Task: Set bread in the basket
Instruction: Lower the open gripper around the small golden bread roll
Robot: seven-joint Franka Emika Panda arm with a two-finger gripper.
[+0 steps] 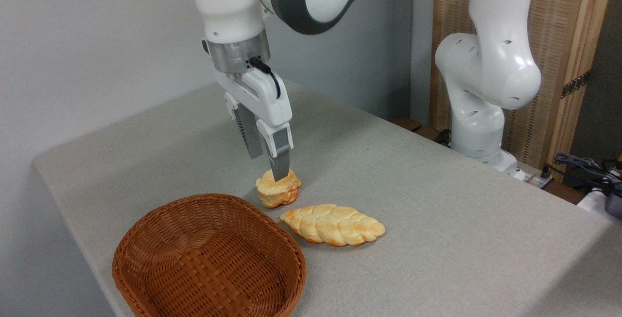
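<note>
Grey bench (pixel 437 210) carries the bread (pixel 278 189) – just beside the basket (pixel 209 258) (rim nearby). Gripper (pixel 273 171) jaws hang open over the roll; they do not pinch it.

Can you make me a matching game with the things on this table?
Things:
1. small bread roll
2. braided loaf
3. basket
4. pincer

Clues:
A. reddish-brown, woven, nothing inside
B. long and flat, lying right of the basket
C. white and grey, reaching down from above
D. lumpy, right under the pincer's fingers

Pairs: 1-D, 2-B, 3-A, 4-C
</note>
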